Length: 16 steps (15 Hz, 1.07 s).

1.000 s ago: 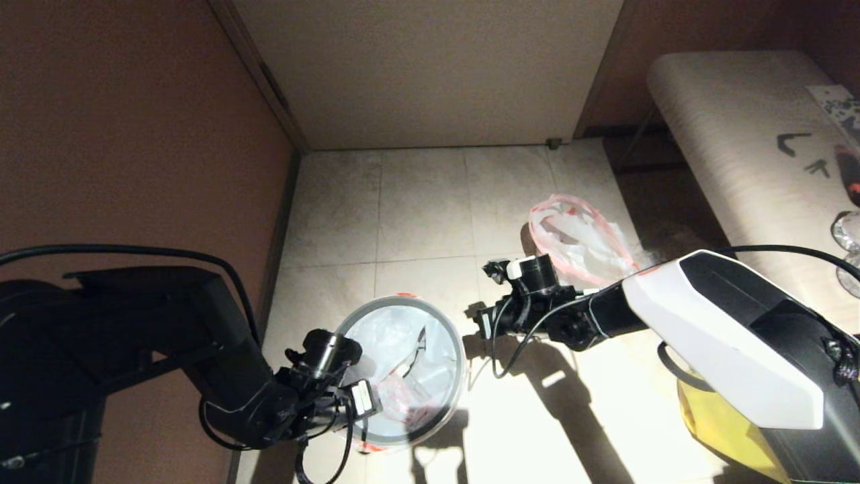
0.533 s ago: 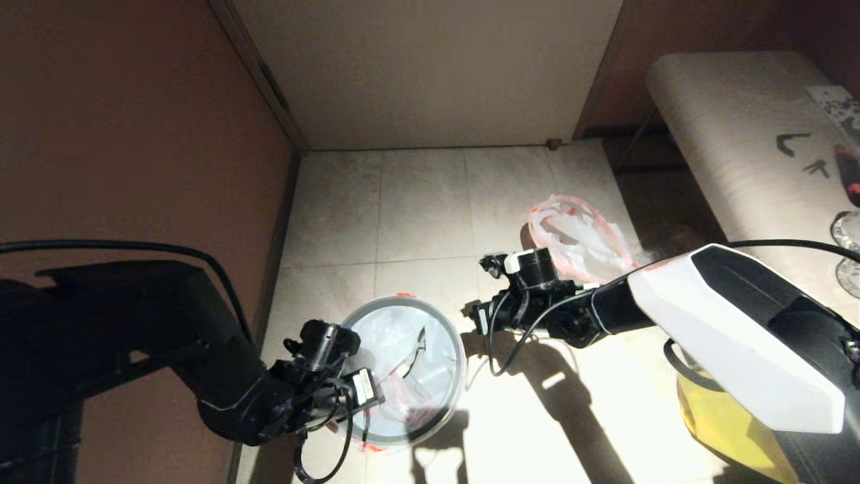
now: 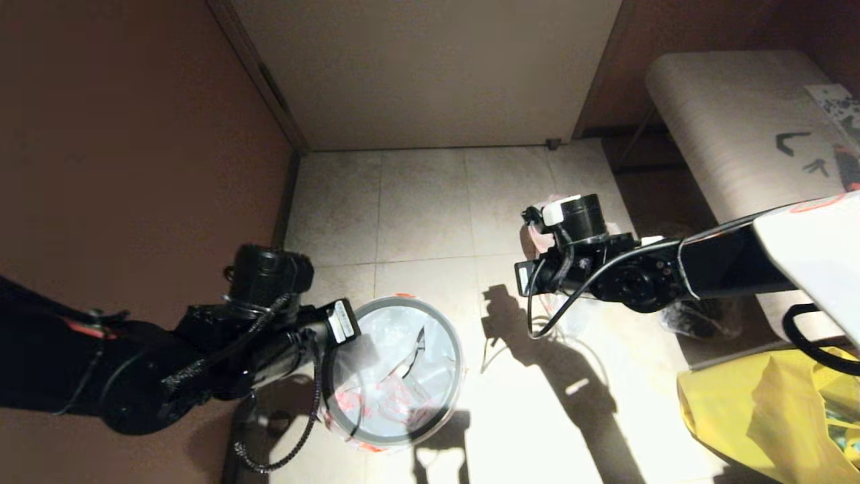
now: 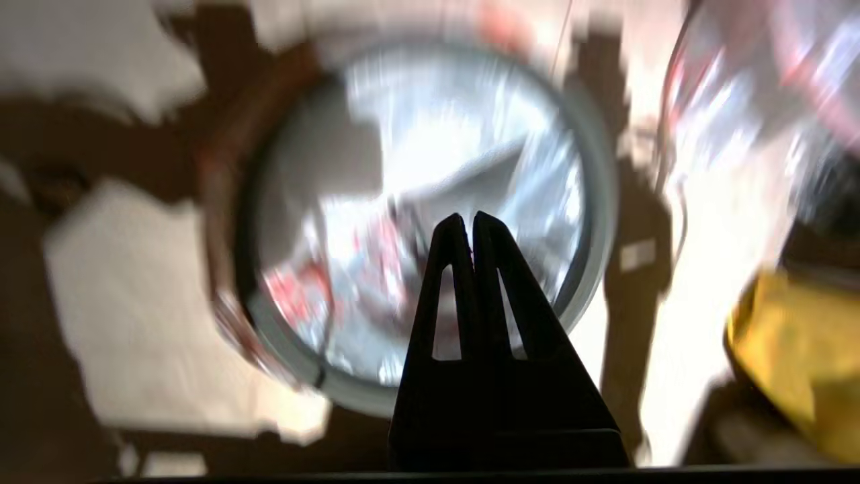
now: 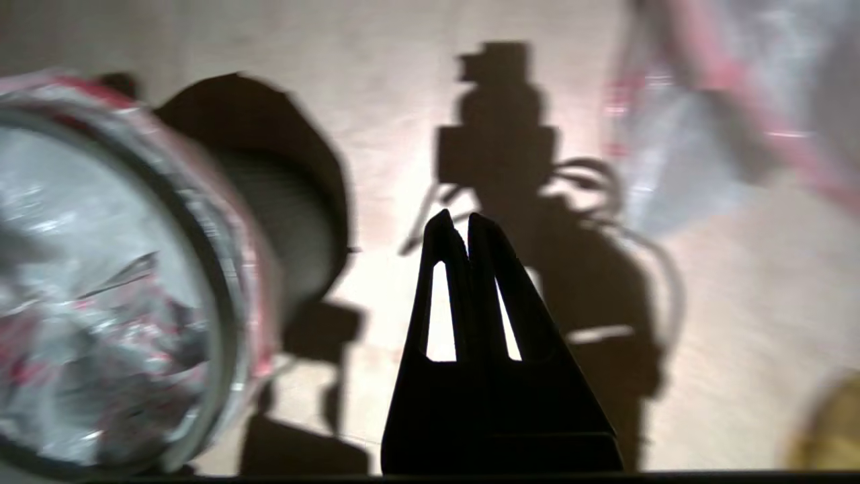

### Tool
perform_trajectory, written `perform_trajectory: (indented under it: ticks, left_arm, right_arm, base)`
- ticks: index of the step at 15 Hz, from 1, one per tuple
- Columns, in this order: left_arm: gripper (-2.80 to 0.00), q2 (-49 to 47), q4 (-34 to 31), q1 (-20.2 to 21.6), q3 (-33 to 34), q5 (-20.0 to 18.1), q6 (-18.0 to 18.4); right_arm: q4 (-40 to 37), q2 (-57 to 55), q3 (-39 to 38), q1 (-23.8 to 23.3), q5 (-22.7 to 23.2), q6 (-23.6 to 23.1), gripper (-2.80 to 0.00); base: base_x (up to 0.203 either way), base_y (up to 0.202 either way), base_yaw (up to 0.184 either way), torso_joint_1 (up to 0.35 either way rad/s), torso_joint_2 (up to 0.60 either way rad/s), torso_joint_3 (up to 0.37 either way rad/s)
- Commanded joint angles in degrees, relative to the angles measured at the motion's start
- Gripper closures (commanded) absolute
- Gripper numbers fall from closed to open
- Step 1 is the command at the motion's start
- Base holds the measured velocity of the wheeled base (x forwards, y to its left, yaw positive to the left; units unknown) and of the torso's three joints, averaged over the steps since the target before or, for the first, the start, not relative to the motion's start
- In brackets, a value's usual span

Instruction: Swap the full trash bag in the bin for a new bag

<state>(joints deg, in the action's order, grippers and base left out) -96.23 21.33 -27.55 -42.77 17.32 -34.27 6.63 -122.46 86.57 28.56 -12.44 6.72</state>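
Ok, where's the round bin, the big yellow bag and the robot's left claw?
bin [image 3: 459,376], head view, grey rim hoop.
yellow bag [image 3: 739,410], head view, crumpled side.
left gripper [image 4: 467,225], left wrist view, shut fingertips.

Grey-rimmed bin [image 3: 458,376], yellow bag [image 3: 759,417], beige floor tiles [image 3: 423,202]

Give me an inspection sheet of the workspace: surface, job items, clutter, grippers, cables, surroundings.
Surface: pale tiled floor, brightly lit, with arm shadows.
Job's things: bin stands on the floor with a translucent white bag lining it, hem folded over the hoop. A second white bag with a pink hem lies on the floor beyond the right arm, mostly hidden in the head view.
Clutter: yellow bag at the near right; crinkly clear bag below the right arm.
Grippers: left gripper shut, empty, above the bin's mouth; right gripper shut, empty, above bare floor between bin and second bag.
Cables: black loops hang from both wrists.
Surroundings: brown wall on the left, pale door ahead, bench on the right.
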Motion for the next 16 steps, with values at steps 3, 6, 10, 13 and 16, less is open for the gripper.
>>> perform_trajectory:
  ticks: [3, 6, 10, 13, 16]
  left_arm:
    - [0.00, 13.3, -2.6, -1.9, -1.4, 8.1, 4.4]
    - [0.00, 20.6, -8.2, -4.7, -1.1, 13.6, 5.6]
    - [0.00, 28.6, -13.1, -7.9, 2.0, 19.6, 7.1]
    - [0.00, 35.6, -13.4, -6.5, 5.9, 22.0, 11.5]
    - [0.00, 42.6, -13.1, -3.6, 11.3, 22.4, 14.9]
  right_arm:
    - [-2.1, 12.4, -6.1, -5.2, -7.7, -0.8, 0.00]
    - [-2.4, 18.9, -10.6, -8.6, -11.9, -0.2, 0.00]
    - [-2.4, 31.3, -21.4, -8.7, -12.5, 0.0, 0.00]
    - [-2.1, 39.9, -29.9, -8.7, -12.6, 0.1, 0.00]
    - [-2.3, 45.8, -35.1, -8.3, -12.6, 1.7, 0.00]
  base:
    - [0.000, 0.000, 0.000, 0.000, 0.00, 0.000]
    - [0.000, 0.000, 0.000, 0.000, 0.00, 0.000]
    - [0.000, 0.000, 0.000, 0.000, 0.00, 0.000]
    - [0.000, 0.000, 0.000, 0.000, 0.00, 0.000]
    - [0.000, 0.000, 0.000, 0.000, 0.00, 0.000]
